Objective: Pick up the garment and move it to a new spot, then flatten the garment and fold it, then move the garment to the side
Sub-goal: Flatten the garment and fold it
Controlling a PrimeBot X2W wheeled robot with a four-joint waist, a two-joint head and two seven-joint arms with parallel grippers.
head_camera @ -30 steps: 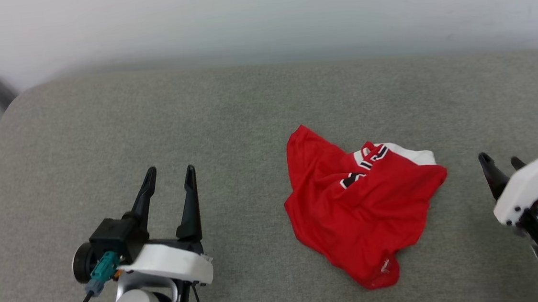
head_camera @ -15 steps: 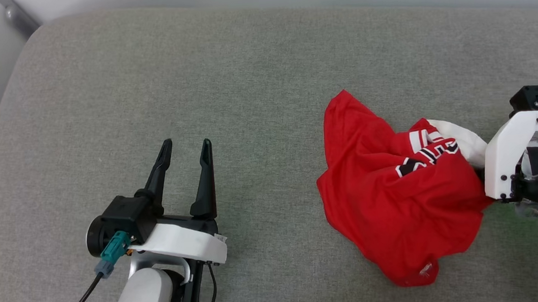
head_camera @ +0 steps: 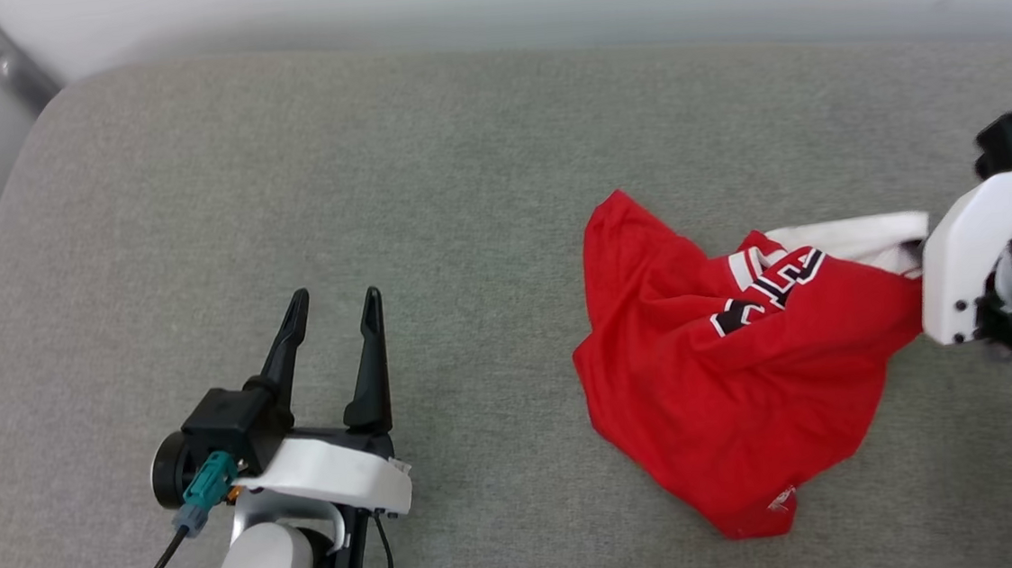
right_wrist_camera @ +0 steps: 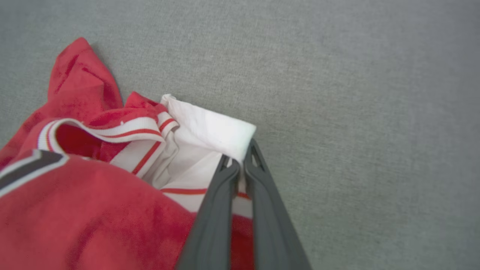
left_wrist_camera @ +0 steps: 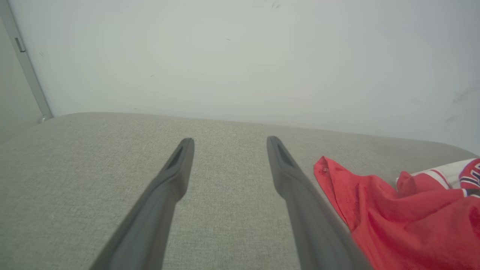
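Garment lay crumpled in a red heap on the grey cloth-covered table in the head view, right of centre, with black white-edged lettering showing on a fold. Its white sleeve stretched toward the right arm's white wrist mount, which touched the sleeve's end. Well apart at the lower left, the left tool hung with its two dark fingers spread wide and nothing between them.

In the left wrist view, those fingers framed bare table. The garment's red edge lay just beside one finger, and a pale wall stood behind.

In the right wrist view, the right tool had its fingers pinched nearly together on the white sleeve's folded hem. Red-and-white striped trim lay beside it, and the red bulk rested on the table.
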